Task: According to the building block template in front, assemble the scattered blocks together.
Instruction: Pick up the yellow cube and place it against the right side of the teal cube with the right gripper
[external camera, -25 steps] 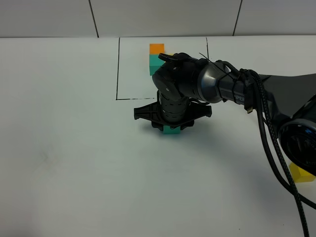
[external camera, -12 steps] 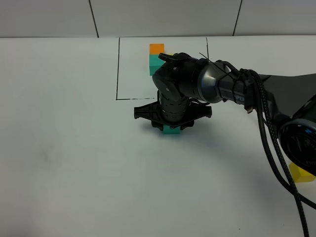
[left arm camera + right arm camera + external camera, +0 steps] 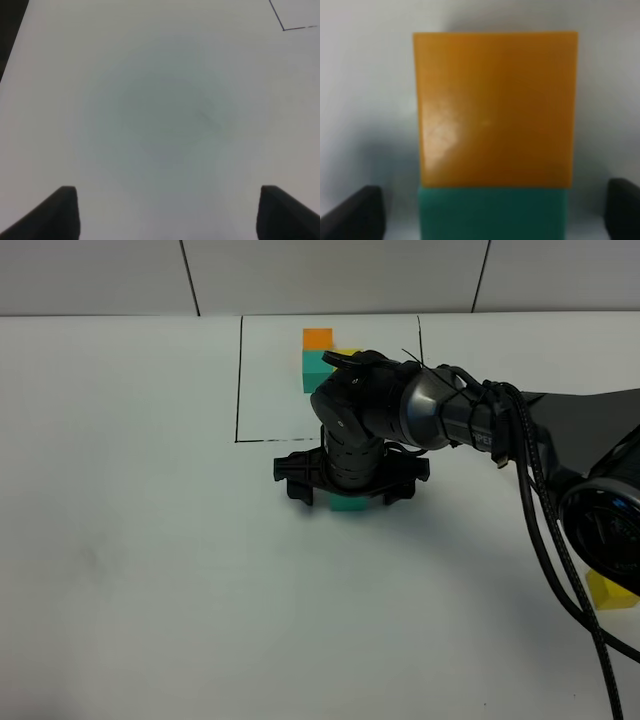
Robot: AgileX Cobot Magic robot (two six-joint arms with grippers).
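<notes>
The template sits inside a black-line rectangle (image 3: 240, 380) at the back: an orange cube (image 3: 318, 338), a teal cube (image 3: 314, 370) and a yellow cube (image 3: 348, 351) partly hidden by my right arm. My right gripper (image 3: 347, 490) hovers just in front of the rectangle, open, over a loose teal cube (image 3: 347, 504). In the right wrist view the loose orange cube (image 3: 495, 107) lies flush against the teal cube (image 3: 492, 212), and the gripper (image 3: 490, 212) has its fingers wide apart on both sides. The loose yellow cube (image 3: 610, 590) lies at the far right. My left gripper (image 3: 169, 205) is open over bare table.
The white table (image 3: 150, 570) spreads to the left and front. My right arm and its cables (image 3: 540, 490) cross the right side of the high view. A corner of the black line (image 3: 284, 29) shows in the left wrist view.
The right gripper has opened over the teal cube, its fingers now wide apart. The cubes have not moved.
</notes>
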